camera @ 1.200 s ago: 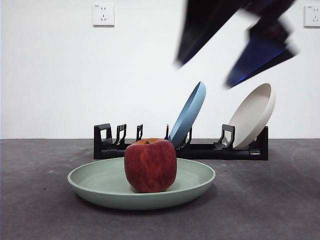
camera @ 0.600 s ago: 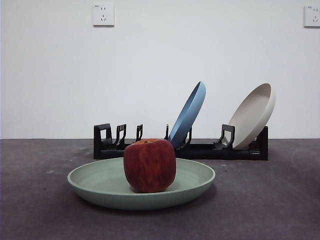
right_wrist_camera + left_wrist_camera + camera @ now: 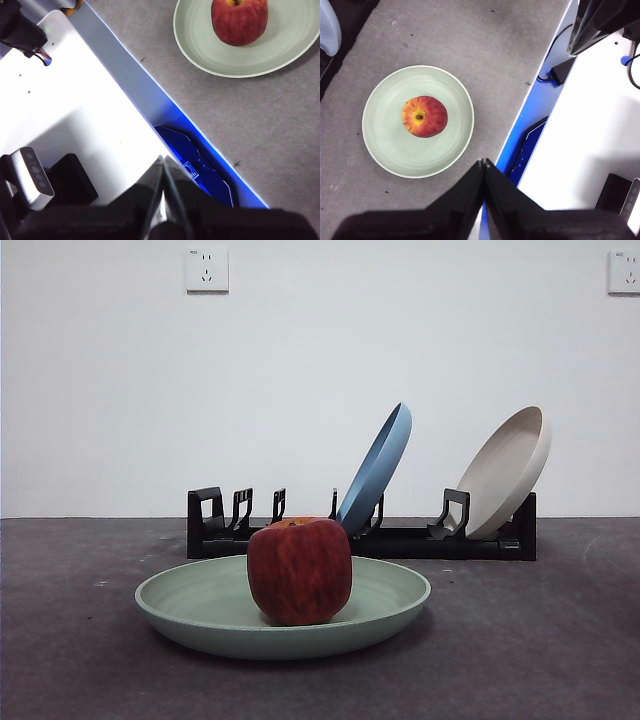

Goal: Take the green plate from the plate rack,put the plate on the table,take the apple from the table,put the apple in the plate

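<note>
The green plate [image 3: 390, 605] lies flat on the dark grey table [image 3: 530, 640], in front of the black plate rack [image 3: 400, 538]. The dark red apple [image 3: 300, 570] sits upright in the middle of the plate. Both also show in the left wrist view, plate [image 3: 385, 150] and apple [image 3: 424, 116], and in the right wrist view, plate [image 3: 200, 45] and apple [image 3: 239, 20]. My left gripper [image 3: 483, 162] is shut and empty, high above the table's edge beside the plate. My right gripper [image 3: 162, 159] is shut and empty, over the table's edge away from the plate.
A blue plate [image 3: 378, 468] and a beige plate [image 3: 507, 472] lean in the rack. The rack's left slots hold nothing. Beyond the table's blue-lit edge [image 3: 530, 115] lie a white surface with cables and black boxes [image 3: 75, 185]. Two wall sockets [image 3: 207, 269] are on the white wall.
One second ago a blurred dark arm was at the front view's top right; it has gone out of view. The plate, apple and rack have not moved.
</note>
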{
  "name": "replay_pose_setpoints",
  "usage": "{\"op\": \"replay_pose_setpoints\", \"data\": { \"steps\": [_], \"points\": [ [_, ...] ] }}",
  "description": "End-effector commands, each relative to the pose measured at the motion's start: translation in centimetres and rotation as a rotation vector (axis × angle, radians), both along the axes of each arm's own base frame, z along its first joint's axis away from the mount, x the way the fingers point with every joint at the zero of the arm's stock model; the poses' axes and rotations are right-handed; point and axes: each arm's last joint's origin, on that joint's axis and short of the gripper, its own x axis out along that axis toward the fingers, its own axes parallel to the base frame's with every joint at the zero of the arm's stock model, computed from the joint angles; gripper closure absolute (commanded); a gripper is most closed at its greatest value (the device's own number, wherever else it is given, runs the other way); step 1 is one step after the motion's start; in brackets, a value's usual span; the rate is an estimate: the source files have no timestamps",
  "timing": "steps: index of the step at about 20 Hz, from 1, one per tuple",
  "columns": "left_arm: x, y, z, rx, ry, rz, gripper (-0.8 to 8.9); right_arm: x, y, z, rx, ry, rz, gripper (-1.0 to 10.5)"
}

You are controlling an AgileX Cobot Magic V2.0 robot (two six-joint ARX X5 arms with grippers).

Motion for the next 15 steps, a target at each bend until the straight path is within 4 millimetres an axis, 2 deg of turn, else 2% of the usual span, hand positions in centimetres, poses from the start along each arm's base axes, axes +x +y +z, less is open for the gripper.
{"op": "replay_pose_setpoints", "data": {
  "steps": [1,15],
  "points": [
    [0.0,0.0,0.0,-0.001,0.003,0.008,8.16,0.0,0.0,-0.2,-0.002,0.006,-0.004,9.5],
    [0.8,-1.1,1.1,-0.155,-0.076,0.001,8.16,0.0,0.0,-0.2,-0.002,0.006,-0.004,9.5]
  ]
}}
